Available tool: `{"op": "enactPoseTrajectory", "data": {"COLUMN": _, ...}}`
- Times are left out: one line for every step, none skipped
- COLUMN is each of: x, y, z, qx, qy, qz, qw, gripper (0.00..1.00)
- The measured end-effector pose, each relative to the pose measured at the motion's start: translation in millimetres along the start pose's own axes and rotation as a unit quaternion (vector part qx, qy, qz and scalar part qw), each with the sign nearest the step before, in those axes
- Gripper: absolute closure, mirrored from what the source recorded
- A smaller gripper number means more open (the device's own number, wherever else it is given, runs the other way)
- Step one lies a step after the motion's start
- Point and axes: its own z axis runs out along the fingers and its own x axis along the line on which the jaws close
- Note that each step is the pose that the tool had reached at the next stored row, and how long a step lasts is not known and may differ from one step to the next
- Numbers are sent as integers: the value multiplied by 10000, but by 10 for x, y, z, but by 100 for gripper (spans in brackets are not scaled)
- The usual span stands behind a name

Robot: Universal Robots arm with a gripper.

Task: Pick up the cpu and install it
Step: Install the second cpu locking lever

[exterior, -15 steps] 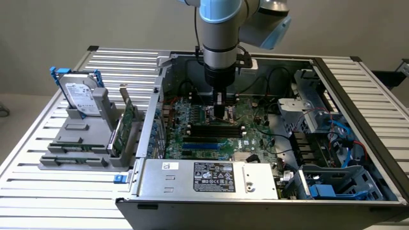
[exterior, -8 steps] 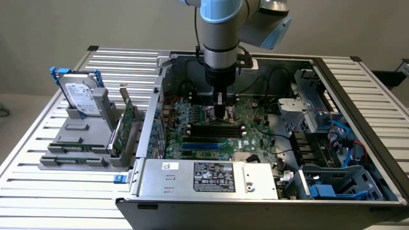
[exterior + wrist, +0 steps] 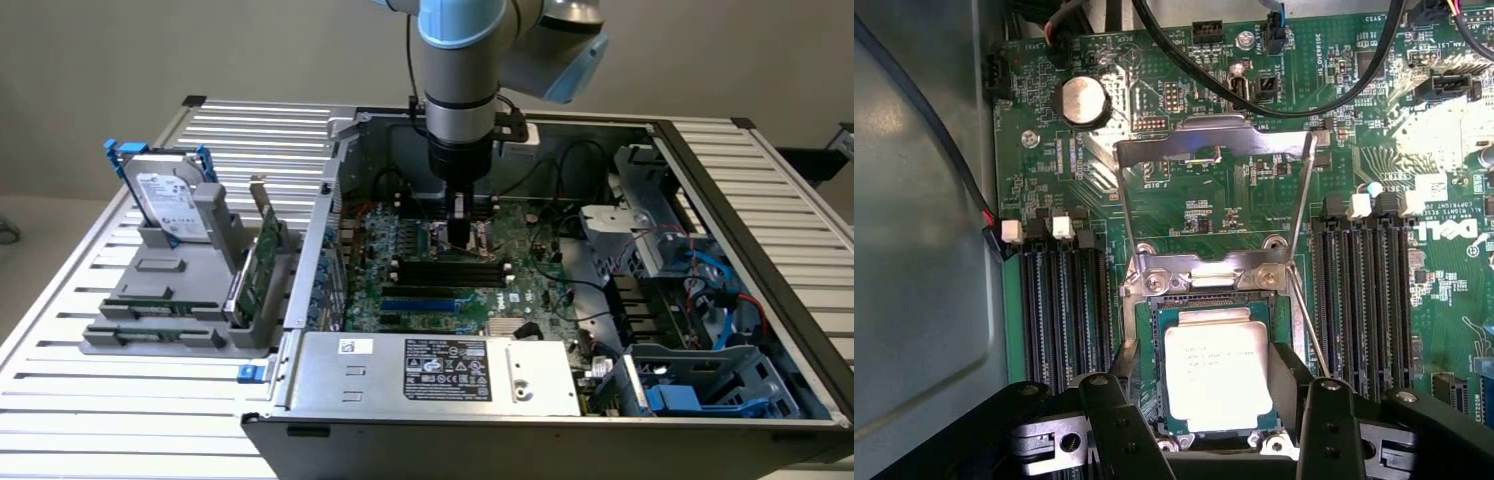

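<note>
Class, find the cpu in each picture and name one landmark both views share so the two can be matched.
Exterior view: hidden under the gripper, mid-motherboard, inside the open case.
Wrist view: the cpu lies flat in its socket, between the open gripper's fingers.
Shared landmark: the black memory slots beside the socket.
</note>
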Motion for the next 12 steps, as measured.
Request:
{"op": "enactPoseTrajectory", "data": {"x": 1, "y": 1, "z": -3, "qx": 0, "qy": 0, "qz": 4, "qw": 10000, "gripper": 37}}
{"op": "enactPoseTrajectory", "data": {"x": 1, "y": 1, "z": -7, "qx": 0, "qy": 0, "qz": 8, "qw": 10000, "gripper": 37}}
{"op": "enactPoseTrajectory", "data": {"x": 0, "y": 1, "z": -12, "qx": 0, "qy": -1, "qz": 12, "qw": 10000, "gripper": 37}}
{"op": "enactPoseTrajectory", "data": {"x": 0, "y": 1, "z": -18, "qx": 0, "qy": -2, "qz": 15, "qw": 10000, "gripper": 37}}
{"op": "enactPoseTrajectory", "data": {"x": 1, "y": 2, "z": -23, "qx": 0, "qy": -1, "qz": 19, "qw": 10000, "gripper": 37}}
{"op": "enactPoseTrajectory", "data": {"x": 1, "y": 3, "z": -28, "qx": -1, "qy": -2, "qz": 21, "qw": 10000, "gripper": 37}}
{"op": "enactPoseTrajectory", "data": {"x": 1, "y": 3, "z": -30, "qx": -1, "qy": -1, "qz": 22, "qw": 10000, "gripper": 37}}
{"op": "enactPoseTrajectory", "data": {"x": 1, "y": 3, "z": -34, "qx": -1, "qy": -5, "qz": 24, "qw": 10000, "gripper": 37}}
{"op": "enactPoseTrajectory", "data": {"x": 1, "y": 3, "z": -34, "qx": 1, "qy": -20, "qz": 23, "qw": 10000, "gripper": 37}}
{"op": "enactPoseTrajectory", "data": {"x": 1, "y": 3, "z": -34, "qx": 3, "qy": -31, "qz": 22, "qw": 10000, "gripper": 37}}
{"op": "enactPoseTrajectory", "data": {"x": 1, "y": 3, "z": -34, "qx": 8, "qy": -45, "qz": 21, "qw": 10000, "gripper": 37}}
{"op": "enactPoseTrajectory", "data": {"x": 1, "y": 3, "z": -34, "qx": 15, "qy": -63, "qz": 20, "qw": 10000, "gripper": 37}}
